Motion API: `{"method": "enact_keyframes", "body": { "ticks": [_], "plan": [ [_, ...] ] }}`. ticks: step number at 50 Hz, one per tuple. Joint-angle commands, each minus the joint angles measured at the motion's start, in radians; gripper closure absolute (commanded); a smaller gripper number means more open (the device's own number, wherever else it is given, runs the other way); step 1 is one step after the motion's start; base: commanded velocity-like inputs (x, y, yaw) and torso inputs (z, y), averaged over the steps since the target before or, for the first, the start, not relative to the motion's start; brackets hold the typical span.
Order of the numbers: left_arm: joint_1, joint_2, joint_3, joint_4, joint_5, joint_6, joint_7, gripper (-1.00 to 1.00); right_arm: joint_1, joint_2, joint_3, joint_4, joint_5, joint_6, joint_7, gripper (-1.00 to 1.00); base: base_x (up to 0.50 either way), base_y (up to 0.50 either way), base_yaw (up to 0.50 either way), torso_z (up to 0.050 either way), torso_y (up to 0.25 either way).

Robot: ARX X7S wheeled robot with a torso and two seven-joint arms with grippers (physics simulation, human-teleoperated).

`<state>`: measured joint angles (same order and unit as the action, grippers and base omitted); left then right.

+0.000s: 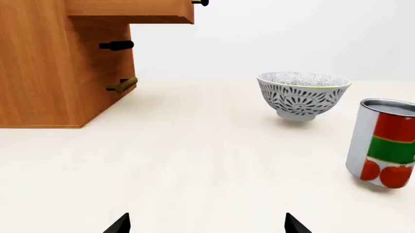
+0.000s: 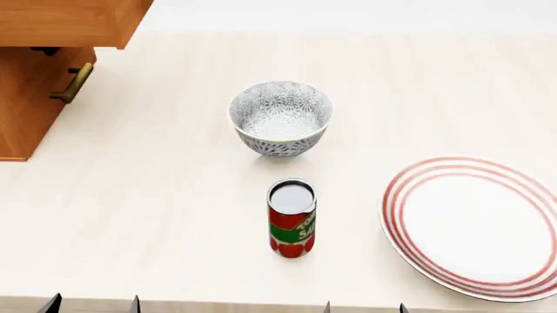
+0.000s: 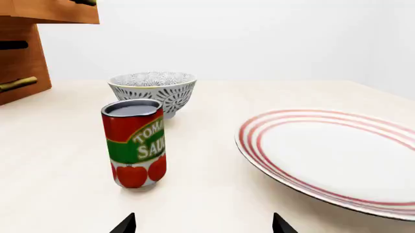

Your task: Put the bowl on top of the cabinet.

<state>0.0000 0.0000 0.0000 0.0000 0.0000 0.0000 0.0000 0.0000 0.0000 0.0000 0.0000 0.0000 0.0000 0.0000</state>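
The bowl (image 2: 280,117) is sitting upright mid-desk (image 2: 174,195), the cabinet (image 2: 39,72) standing far left, a tomato can (image 2: 291,218) nearer me, a plate (image 2: 474,225) right; both my jaws are hanging apart, empty.

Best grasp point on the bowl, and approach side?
Probably the rim of the bowl, one finger inside and one outside: it stands upright, open and empty, with rounded walls too wide to span. Come from above on its cabinet-facing side with the left gripper; the can blocks the near side.
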Motion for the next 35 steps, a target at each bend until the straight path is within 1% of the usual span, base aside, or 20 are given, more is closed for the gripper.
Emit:
{"method": "enact_keyframes", "body": {
  "ticks": [1, 20, 22, 23, 24, 25, 27, 28, 30, 33, 35],
  "plan": [
    [0.000, -0.016, 0.019, -0.003, -0.016, 0.001, -0.018, -1.00, 0.000, 0.016, -0.018, -0.001, 0.013, 0.007, 0.023, -1.00, 0.00, 0.00, 0.00, 0.000, 0.000],
    [-0.004, -0.059, 0.068, -0.005, -0.063, 0.001, -0.076, -1.00, 0.003, 0.060, -0.067, -0.001, 0.070, 0.019, 0.071, -1.00, 0.00, 0.00, 0.00, 0.000, 0.000],
    [0.012, -0.065, 0.078, 0.026, -0.027, 0.069, -0.098, -1.00, -0.003, 0.056, -0.058, -0.019, 0.088, -0.043, 0.075, -1.00, 0.00, 0.00, 0.00, 0.000, 0.000],
    [0.037, -0.067, 0.081, 0.082, -0.009, 0.152, -0.111, -1.00, -0.016, 0.038, -0.030, -0.058, 0.142, -0.179, 0.068, -1.00, 0.00, 0.00, 0.00, 0.000, 0.000],
    [0.045, -0.070, 0.083, 0.099, 0.006, 0.172, -0.122, -1.00, -0.025, 0.036, -0.027, -0.067, 0.130, -0.264, 0.075, -1.00, 0.00, 0.00, 0.00, 0.000, 0.000],
    [0.066, -0.074, 0.082, 0.153, 0.038, 0.234, -0.144, -1.00, -0.041, 0.031, -0.022, -0.103, 0.102, -0.390, 0.089, -1.00, 0.00, 0.00, 0.00, 0.000, 0.000],
    [0.093, -0.077, 0.075, 0.229, 0.078, 0.298, -0.177, -1.00, -0.053, 0.032, -0.021, -0.153, 0.085, -0.476, 0.109, -1.00, 0.00, 0.00, 0.00, 0.000, 0.000],
    [0.098, -0.079, 0.075, 0.241, 0.091, 0.304, -0.185, -1.00, -0.056, 0.035, -0.023, -0.161, 0.111, -0.481, 0.109, -1.00, 0.00, 0.00, 0.00, 0.000, 0.000],
    [0.115, -0.079, 0.071, 0.294, 0.121, 0.321, -0.207, -1.00, -0.054, 0.035, -0.019, -0.176, 0.070, -0.460, 0.144, -1.00, 0.00, 0.00, 0.00, 0.000, 0.000],
    [0.131, -0.083, 0.077, 0.335, 0.143, 0.337, -0.219, -1.00, -0.053, 0.045, -0.032, -0.173, 0.084, -0.466, 0.147, -1.00, 0.00, 0.00, 0.00, 0.000, 0.000],
    [0.135, -0.084, 0.078, 0.345, 0.142, 0.335, -0.224, -1.00, -0.056, 0.042, -0.034, -0.170, 0.018, -0.500, 0.175, -1.00, 0.00, 0.00, 0.00, 0.000, 0.000]
  ]
}}
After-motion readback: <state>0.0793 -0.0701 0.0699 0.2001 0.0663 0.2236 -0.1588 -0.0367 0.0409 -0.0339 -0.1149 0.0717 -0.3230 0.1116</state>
